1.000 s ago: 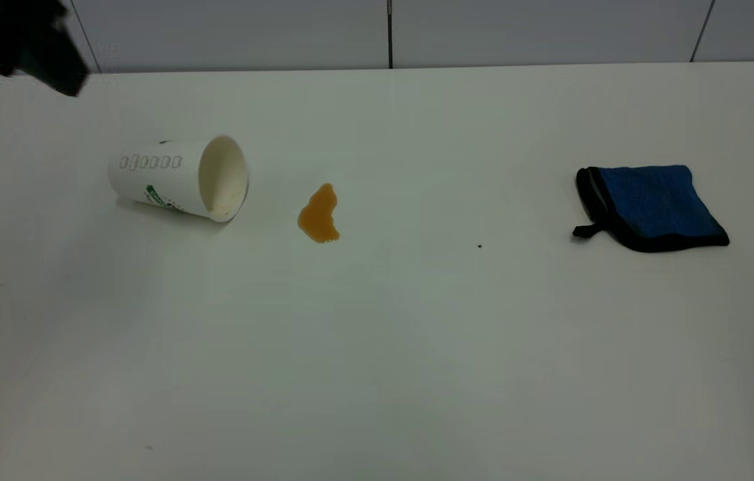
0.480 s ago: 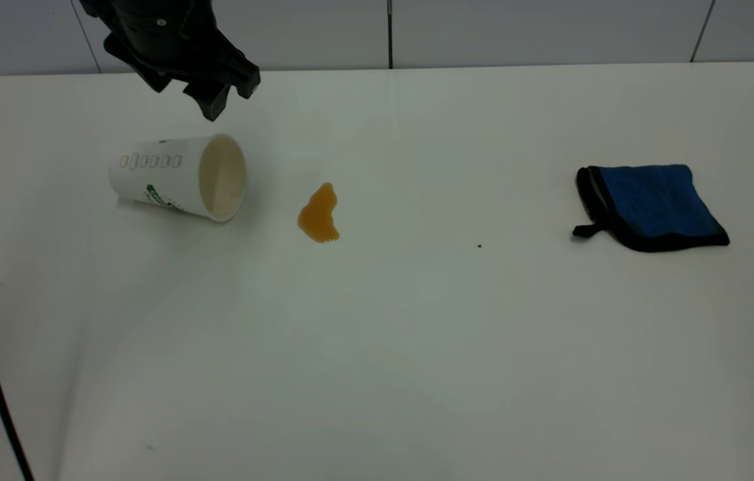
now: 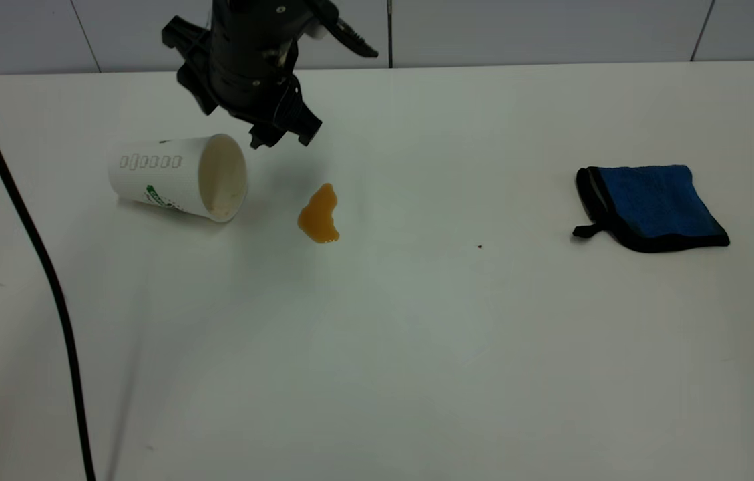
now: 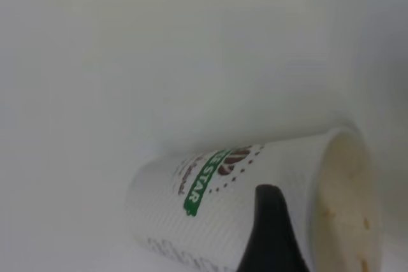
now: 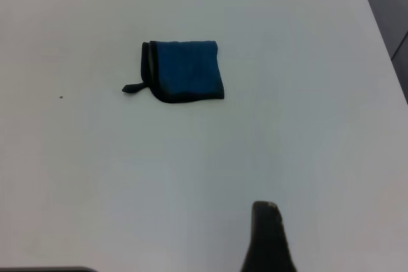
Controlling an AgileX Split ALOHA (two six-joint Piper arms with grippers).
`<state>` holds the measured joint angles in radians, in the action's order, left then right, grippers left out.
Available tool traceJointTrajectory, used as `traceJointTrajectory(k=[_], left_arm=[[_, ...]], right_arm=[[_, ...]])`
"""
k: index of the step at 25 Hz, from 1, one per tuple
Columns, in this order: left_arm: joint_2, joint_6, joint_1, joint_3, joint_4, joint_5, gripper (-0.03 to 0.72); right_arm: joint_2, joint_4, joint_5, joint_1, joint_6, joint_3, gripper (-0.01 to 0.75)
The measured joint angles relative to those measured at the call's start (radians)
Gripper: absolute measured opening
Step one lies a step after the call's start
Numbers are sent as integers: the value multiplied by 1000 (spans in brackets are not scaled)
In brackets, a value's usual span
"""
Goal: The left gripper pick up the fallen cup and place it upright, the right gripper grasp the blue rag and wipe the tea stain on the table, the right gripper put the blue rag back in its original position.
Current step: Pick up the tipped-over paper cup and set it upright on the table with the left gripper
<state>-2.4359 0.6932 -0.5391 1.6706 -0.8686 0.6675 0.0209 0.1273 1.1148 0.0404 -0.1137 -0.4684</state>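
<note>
Exterior view: left gripper (image 3: 281, 135) hovers just above-right of fallen cup (image 3: 179, 176); jaws' spread can't be told; tea stain (image 3: 318, 214) beside cup.

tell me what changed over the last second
The black left claw swept in from the table's far left corner, rightward along the far edge, and now hangs just beyond the mouth of the fallen white paper cup, holding nothing; its black cable now trails across the left side. The cup, the amber tea stain and the folded blue rag stayed put.
</note>
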Motion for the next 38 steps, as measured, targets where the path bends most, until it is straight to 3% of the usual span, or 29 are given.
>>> traceJointTrajectory(k=[18, 24, 28, 30, 34, 38], left_arm=[[-89, 139, 4, 3, -117, 114, 580], [-116, 238, 5, 3, -213, 150, 535], [-116, 266, 5, 4, -248, 161, 439], [-116, 260, 5, 4, -249, 171, 347], [-112, 205, 5, 4, -260, 235, 91], [-50, 149, 5, 4, -211, 242, 9]], right_arm=[[0, 0, 0, 0, 0, 0, 587], [0, 0, 0, 0, 0, 0, 587], [0, 0, 0, 0, 0, 0, 587], [0, 0, 0, 0, 0, 0, 587], [0, 0, 0, 0, 0, 0, 587], [0, 0, 0, 0, 0, 0, 587]])
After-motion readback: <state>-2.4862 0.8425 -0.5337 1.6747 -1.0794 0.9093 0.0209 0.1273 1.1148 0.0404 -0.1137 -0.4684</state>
